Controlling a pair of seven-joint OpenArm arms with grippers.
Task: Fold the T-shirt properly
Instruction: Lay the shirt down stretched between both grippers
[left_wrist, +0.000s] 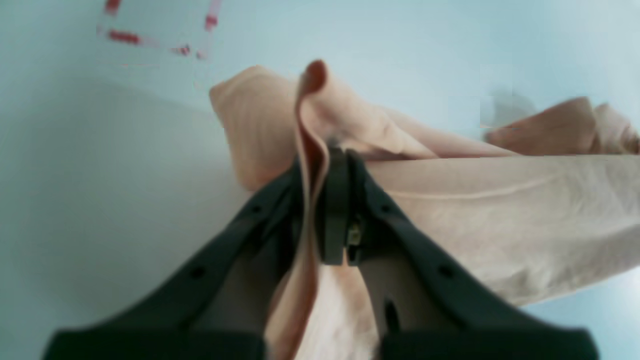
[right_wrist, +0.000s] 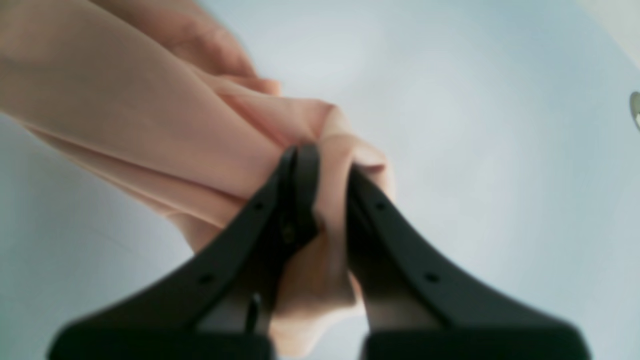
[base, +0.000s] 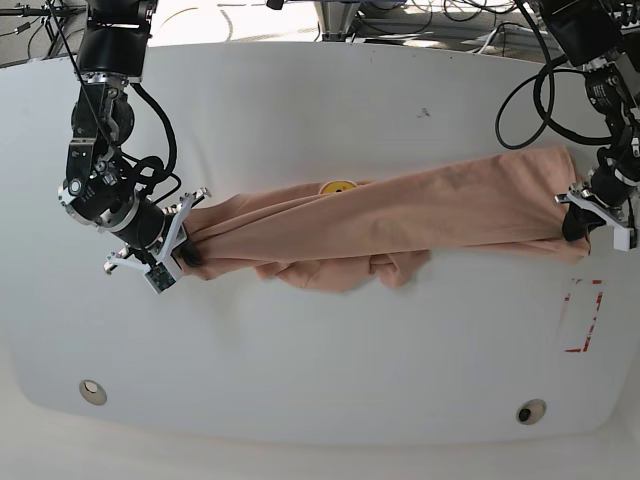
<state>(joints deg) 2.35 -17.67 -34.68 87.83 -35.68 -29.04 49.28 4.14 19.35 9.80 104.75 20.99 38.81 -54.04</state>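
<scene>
The peach T-shirt (base: 400, 215) stretches in a bunched band across the middle of the white table (base: 320, 380), with bare surface all around it. The left gripper (left_wrist: 327, 150) and right gripper (right_wrist: 325, 155) each pinch one end.

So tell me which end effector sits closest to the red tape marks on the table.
The left end effector, shut on the T-shirt; the red tape marks lie just below it in the base view. The right end effector grips the far end.
</scene>
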